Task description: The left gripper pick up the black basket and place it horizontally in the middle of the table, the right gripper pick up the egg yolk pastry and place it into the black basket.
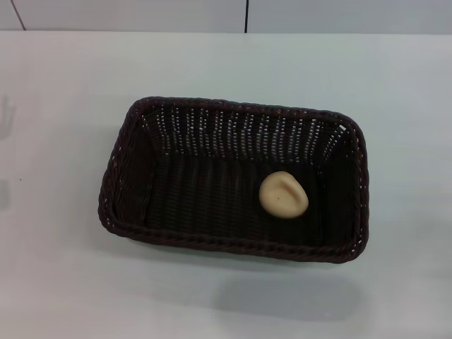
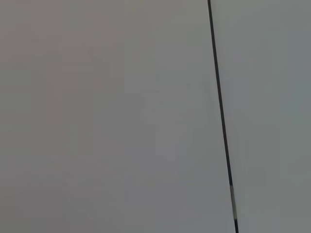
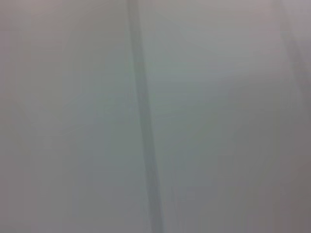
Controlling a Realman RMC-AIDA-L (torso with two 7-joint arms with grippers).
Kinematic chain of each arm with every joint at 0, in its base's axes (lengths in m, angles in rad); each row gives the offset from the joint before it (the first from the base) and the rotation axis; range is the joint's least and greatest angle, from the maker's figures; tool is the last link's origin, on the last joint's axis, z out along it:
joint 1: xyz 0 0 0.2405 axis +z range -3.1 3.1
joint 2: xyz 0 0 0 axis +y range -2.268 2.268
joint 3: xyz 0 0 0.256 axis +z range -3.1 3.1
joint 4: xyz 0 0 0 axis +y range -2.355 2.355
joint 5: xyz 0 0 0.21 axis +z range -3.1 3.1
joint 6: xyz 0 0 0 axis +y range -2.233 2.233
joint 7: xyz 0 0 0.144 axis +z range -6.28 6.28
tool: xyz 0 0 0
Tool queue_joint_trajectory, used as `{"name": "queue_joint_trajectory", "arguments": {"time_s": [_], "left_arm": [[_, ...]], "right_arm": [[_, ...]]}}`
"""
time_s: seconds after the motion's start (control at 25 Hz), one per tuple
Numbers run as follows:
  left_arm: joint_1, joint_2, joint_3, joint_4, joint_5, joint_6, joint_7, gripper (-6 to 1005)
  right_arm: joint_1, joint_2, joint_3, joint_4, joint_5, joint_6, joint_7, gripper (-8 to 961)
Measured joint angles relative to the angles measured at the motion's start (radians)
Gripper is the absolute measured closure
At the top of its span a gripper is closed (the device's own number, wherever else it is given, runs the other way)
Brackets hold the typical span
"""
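The black basket (image 1: 176, 240) lies lengthwise across the middle of the white table (image 1: 56, 268) in the head view. The egg yolk pastry (image 1: 283, 195) rests inside it on the basket floor, toward its right side. Neither gripper shows in any view. Both wrist views show only pale grey surface with a dark seam line (image 2: 221, 116), and none of the task's objects.
A pale wall with dark vertical seams (image 1: 246, 15) runs along the table's far edge. Faint shadows lie on the tabletop at the far left and in front of the basket.
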Motion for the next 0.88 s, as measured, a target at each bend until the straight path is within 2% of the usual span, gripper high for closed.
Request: {"name": "queue_joint_trajectory", "arguments": {"time_s": [0.16, 0.88], "left_arm": [[0.01, -0.003, 0.0, 0.001, 0.0, 0.0, -0.002, 165], [0.043, -0.006, -0.003, 0.009, -0.002, 0.006, -0.024, 165]], "right_arm": [[-0.005, 0.002, 0.007, -0.001, 0.063, 0.005, 0.001, 130], [0.001, 0.005, 0.017, -0.005, 0.074, 0.033, 0.001, 129]]}}
